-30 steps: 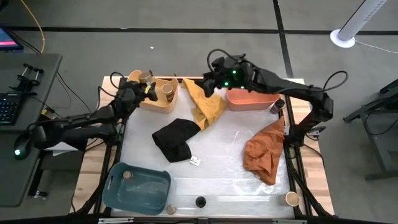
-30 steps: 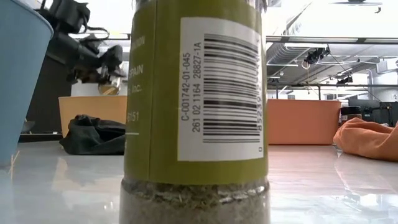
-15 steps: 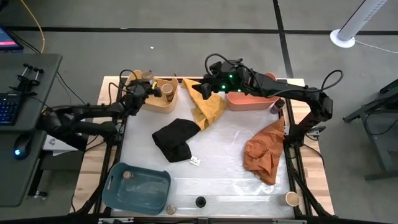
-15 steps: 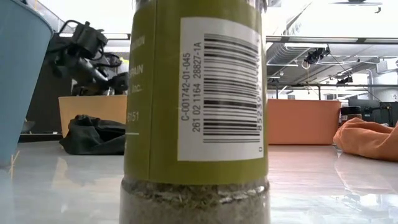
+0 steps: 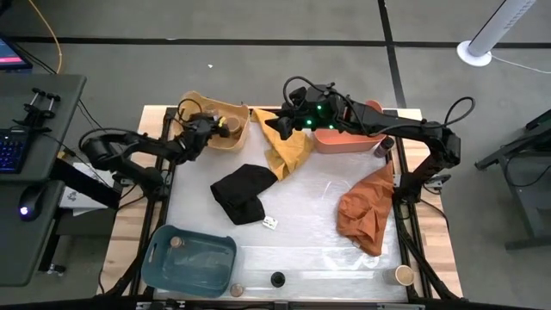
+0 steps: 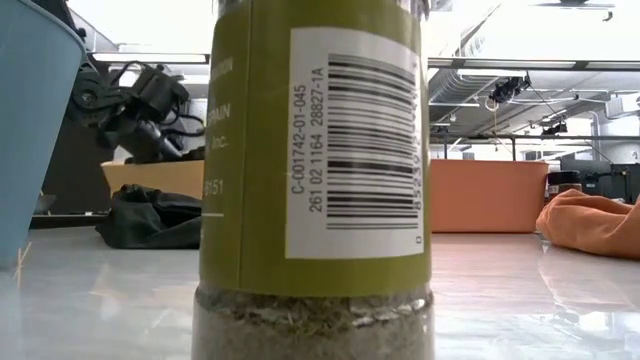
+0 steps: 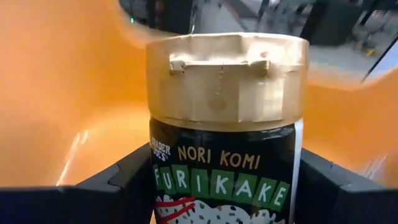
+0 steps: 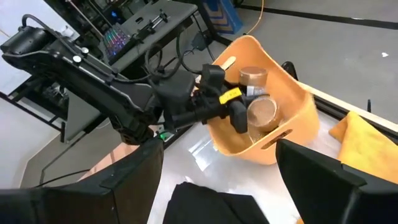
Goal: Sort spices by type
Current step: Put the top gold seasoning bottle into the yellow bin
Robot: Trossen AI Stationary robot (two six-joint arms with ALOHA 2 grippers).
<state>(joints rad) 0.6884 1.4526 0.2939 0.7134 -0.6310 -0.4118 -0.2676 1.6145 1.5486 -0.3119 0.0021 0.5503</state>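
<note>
My left gripper (image 5: 217, 127) reaches into the yellow bin (image 5: 200, 105) at the table's far left and is shut on a furikake spice jar (image 7: 225, 168) with a tan lid (image 8: 262, 112). A second tan-topped jar (image 8: 252, 77) stands in the same bin. My right gripper (image 8: 217, 180) hovers open over the yellow cloth (image 5: 291, 148), with nothing between its fingers. More spice jars stand along the near edge: a tan one (image 5: 237, 290), a black one (image 5: 277, 279) and a tan one at the right (image 5: 402, 275). One jar sits in the blue bin (image 5: 176, 243). My left gripper pinches the furikake jar's dark body (image 7: 163, 186) below the lid, one finger (image 7: 127, 180) on each side. The fingers come slanting down from the table's left side, over the bin's rim. The jar stands upright inside the yellow bin; its base is hidden.
An orange bin (image 5: 349, 138) stands at the far right with a dark jar (image 5: 383, 148) beside it. A black cloth (image 5: 244, 194) lies mid-table and an orange cloth (image 5: 366, 211) at the right. A green-labelled jar (image 6: 315, 180) fills the low view.
My left gripper has sunk into the yellow bin with the jar, moving a little toward the table's right, and its arm has folded lower. The yellow bin has tilted a little. The grip has stayed shut on the jar.
</note>
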